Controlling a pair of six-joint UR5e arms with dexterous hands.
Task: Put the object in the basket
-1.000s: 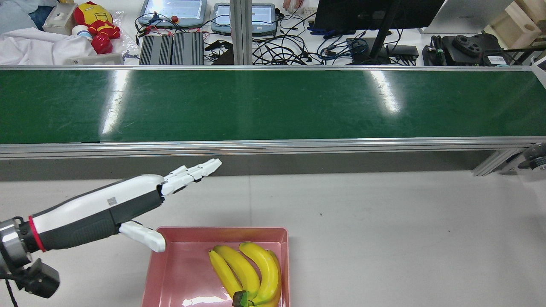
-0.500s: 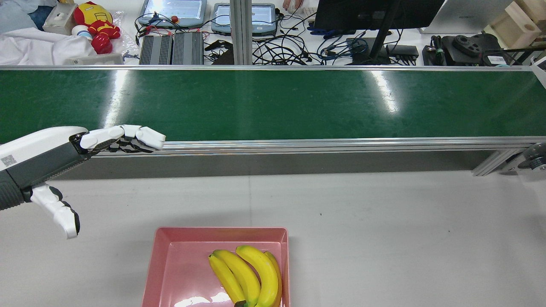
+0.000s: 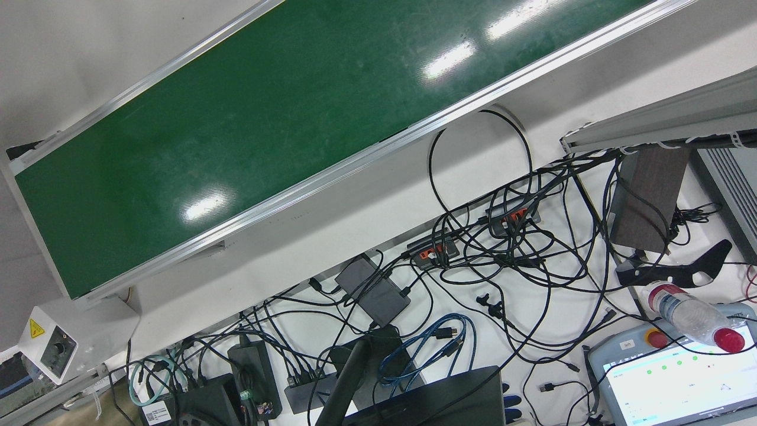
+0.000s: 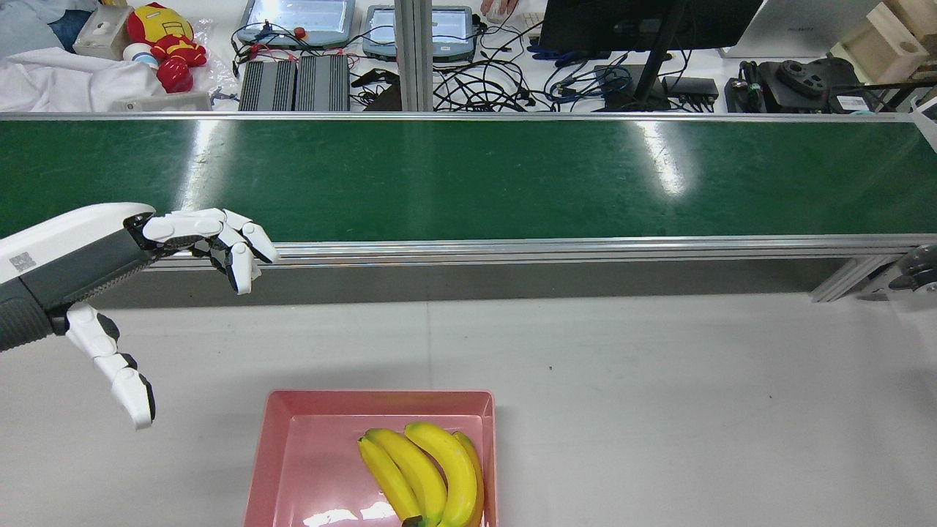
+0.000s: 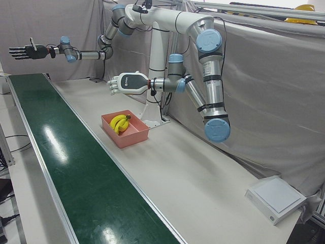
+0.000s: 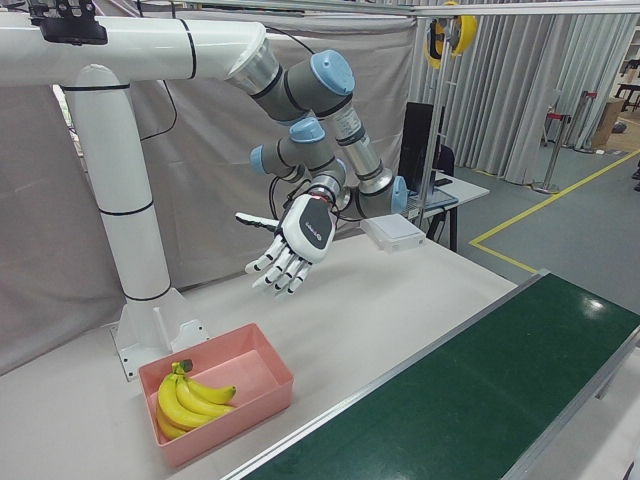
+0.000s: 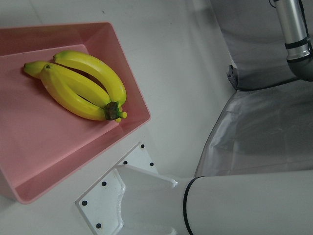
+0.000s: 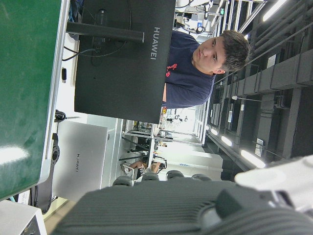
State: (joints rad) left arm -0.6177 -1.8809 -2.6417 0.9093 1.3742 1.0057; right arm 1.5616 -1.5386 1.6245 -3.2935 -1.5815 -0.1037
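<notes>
Left hand (image 4: 198,238): being held partly curled and empty at the left of the rear view, over bare table.
Right hand (image 5: 23,51): being held spread and empty, upper left of the left-front view.
Bananas (image 4: 424,472): lying in the pink basket (image 4: 293,454), bottom centre.
Handling: judged light, firm, smooth-skinned; best taken across the mid-bunch.
Long axis: running up-left from the stem at the bottom edge.

This is a robot lab. A long green belt (image 4: 468,179) runs past a white table (image 4: 659,410). Behind it lie tangled cables (image 3: 502,248), screens (image 4: 296,18) and a monitor (image 4: 644,22). Grey curtains (image 5: 264,76) hang around big robot arms (image 5: 203,61).
</notes>
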